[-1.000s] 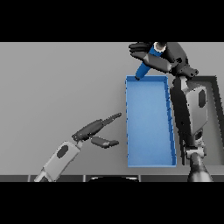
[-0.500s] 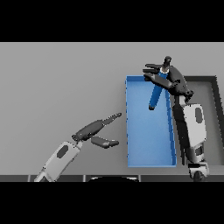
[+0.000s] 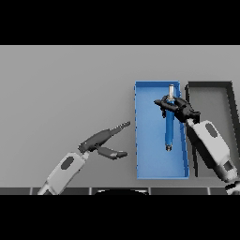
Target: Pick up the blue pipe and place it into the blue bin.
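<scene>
I see the blue pipe (image 3: 169,126) lying lengthwise over the right part of the blue bin (image 3: 147,140), one end toward the far wall, the other pointing near. My right hand (image 3: 177,108) has its fingers curled round the pipe's far portion. I cannot tell whether the pipe rests on the bin floor or hangs above it. Just right of the bin sits a dark bin (image 3: 211,91). My left hand (image 3: 104,139) hovers over the grey table (image 3: 65,93) left of the bin, fingers straight, thumb spread.
</scene>
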Robot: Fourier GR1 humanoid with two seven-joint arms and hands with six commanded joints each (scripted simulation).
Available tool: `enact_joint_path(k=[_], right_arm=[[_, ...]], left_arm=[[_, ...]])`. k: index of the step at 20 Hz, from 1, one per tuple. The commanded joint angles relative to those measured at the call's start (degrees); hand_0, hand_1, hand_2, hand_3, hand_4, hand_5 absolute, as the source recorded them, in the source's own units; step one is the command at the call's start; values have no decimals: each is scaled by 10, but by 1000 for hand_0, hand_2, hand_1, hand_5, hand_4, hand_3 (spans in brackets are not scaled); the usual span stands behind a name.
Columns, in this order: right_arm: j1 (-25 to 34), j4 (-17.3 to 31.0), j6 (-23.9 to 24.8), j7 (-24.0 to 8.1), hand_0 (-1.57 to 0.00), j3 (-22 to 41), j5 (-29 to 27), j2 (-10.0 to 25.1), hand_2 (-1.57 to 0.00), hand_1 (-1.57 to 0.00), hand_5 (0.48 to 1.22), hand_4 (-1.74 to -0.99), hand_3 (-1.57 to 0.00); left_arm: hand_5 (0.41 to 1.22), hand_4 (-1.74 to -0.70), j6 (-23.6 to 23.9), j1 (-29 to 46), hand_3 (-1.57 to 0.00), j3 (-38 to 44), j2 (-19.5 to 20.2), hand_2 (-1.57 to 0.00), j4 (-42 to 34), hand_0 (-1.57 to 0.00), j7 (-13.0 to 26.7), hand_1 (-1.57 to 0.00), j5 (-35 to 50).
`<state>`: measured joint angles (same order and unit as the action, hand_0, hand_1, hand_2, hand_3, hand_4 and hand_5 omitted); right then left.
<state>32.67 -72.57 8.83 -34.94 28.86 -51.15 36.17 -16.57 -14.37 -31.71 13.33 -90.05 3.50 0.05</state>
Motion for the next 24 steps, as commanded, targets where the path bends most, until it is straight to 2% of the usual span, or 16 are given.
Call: enact_joint_path(k=[1, 2, 3, 4, 6, 8, 10, 14, 16, 19, 24], right_arm=[[14, 11, 21, 0, -836, 40, -36, 17, -712, -746, 1176, -1392, -574], [27, 13, 26, 0, -668, 66, -63, 25, -570, -597, 1157, -1338, -459], [42, 9, 11, 0, -534, 95, -74, 41, -456, -477, 1141, -1285, -367], [51, 7, 5, 0, -427, 121, -82, 55, -364, -382, 1081, -1242, -293], [58, 6, -3, 0, -273, 149, -46, 63, -233, -244, 975, -1179, -187], [62, 6, -8, 1, -174, 166, -20, 68, -149, -156, 887, -1149, -120], [68, 20, -9, 21, -111, 182, 13, 60, -95, -99, 821, -1125, -76], [75, 36, 1, 24, -45, 190, 35, 59, -38, -40, 717, -1124, -31], [73, 42, -2, 35, -28, 185, 28, 53, -24, -25, 702, -1120, -19], [69, 45, -9, 39, -14, 186, 28, 55, -12, -12, 680, -1127, -9], [69, 44, -23, 53, -9, 185, 26, 53, -7, -8, 678, -1129, -6]], left_arm=[[453, -885, 1, -4, 1, 3, 0, 1, -1, 1, 4, 1, 2], [454, -886, 2, 0, 1, 2, 0, 1, -6, 1, 8, 1, 4], [453, -888, 3, -6, 1, 4, -2, 1, -2, 1, 15, 1, 3], [453, -889, 4, -9, 1, 6, -2, 1, 1, 1, 17, 1, 4], [454, -893, 0, -3, 1, 3, 0, 1, -2, 1, 6, 1, 6], [451, -896, 1, -2, 1, 4, 1, 1, -7, 1, 3, 1, 5], [450, -899, 4, -1, 1, 2, -1, 1, -3, 1, 3, 1, 0], [458, -912, 1, -4, 1, 8, -3, 1, 5, 1, 7, 1, 9], [460, -914, 4, -9, 1, 4, -8, 1, 7, 1, 15, 1, 4], [465, -920, -1, -4, 1, 9, -2, 1, 11, 1, -5, 1, 7], [469, -920, -9, -21, 1, 21, 0, 1, 33, 1, -5, 1, 16]])
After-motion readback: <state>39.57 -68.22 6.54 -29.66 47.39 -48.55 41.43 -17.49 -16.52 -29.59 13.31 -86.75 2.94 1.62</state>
